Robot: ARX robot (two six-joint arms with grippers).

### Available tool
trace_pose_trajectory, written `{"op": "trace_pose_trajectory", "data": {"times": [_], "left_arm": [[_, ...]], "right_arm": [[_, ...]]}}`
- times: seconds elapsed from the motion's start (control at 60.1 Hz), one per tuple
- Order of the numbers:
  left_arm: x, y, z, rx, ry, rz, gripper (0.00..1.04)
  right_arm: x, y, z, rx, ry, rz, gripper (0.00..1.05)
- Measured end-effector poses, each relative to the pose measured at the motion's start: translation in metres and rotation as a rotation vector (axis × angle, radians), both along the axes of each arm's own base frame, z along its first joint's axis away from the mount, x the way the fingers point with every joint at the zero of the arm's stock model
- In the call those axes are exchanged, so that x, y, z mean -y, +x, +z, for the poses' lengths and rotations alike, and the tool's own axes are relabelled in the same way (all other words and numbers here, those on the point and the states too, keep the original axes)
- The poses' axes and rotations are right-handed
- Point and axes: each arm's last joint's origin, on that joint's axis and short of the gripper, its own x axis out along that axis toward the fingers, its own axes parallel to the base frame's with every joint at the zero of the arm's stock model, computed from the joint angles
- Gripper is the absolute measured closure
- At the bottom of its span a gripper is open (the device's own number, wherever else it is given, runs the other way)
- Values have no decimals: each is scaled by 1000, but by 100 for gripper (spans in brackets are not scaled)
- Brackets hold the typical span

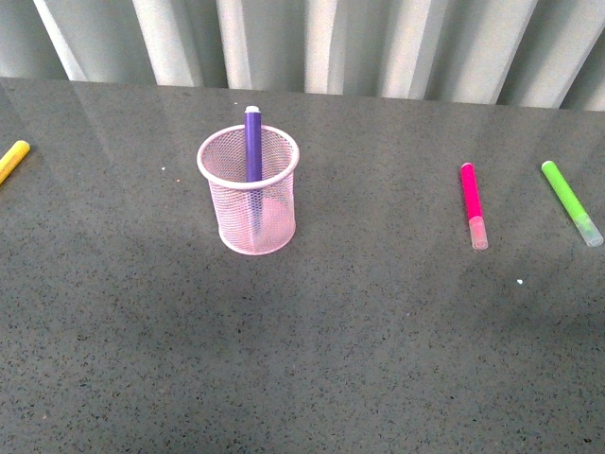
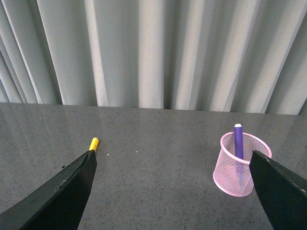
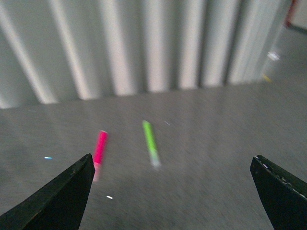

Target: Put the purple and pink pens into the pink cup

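Grey speckled tabletop [image 1: 302, 359], with a white pleated curtain [image 1: 321, 43] along its far edge.

Pale pink wire-mesh cylindrical cup [image 1: 274, 222] stands upright, left of centre in the front view. Dark purple marker pen [image 1: 252, 142] is in the cup. It stands nearly vertical against the far side of the rim, with its upper end clear of the rim and its lower part visible through the mesh.

Hot-pink marker pen with a translucent clear cap [image 1: 471, 200] lies flat on the table, well to the right of the cup. The capped end points toward the robot. It is outside the cup and nothing touches it.

Lime-green marker with a clear cap [image 1: 567, 199] lies further right again, near the pink pen but apart from it. It is angled, with the cap toward the robot and outward. Yellow marker [image 1: 13, 159] lies at the far left edge of the front view, partly cut off by the frame.

Neither arm shows in the front view.

Left gripper [image 2: 172, 158]: its black fingers [image 2: 62, 196] are spread wide and bare table shows between them. It is above the table and faces the curtain. The cup with the purple pen sits just beside one finger and the yellow marker's tip shows by the other.

Right gripper [image 3: 172, 158]: its black fingers [image 3: 57, 201] are likewise spread wide. This view is blurred. The pink pen and the green marker lie on the table beyond the fingers, side by side and apart.
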Motion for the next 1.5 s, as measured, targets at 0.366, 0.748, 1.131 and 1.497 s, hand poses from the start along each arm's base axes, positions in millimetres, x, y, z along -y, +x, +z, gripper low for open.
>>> {"op": "trace_pose_trajectory", "data": {"times": [0.366, 0.748, 1.131, 1.497], "left_arm": [[0, 0, 0, 0, 0, 0, 7], [0, 0, 0, 0, 0, 1, 7], [0, 0, 0, 0, 0, 1, 7], [0, 0, 0, 0, 0, 1, 7]], "right_arm": [[-2, 144, -1, -462, 263, 155, 7], [-36, 229, -7, -587, 350, 276, 7], [-49, 274, -34, -689, 280, 264, 7], [-64, 299, -67, -745, 272, 271, 7]]}}
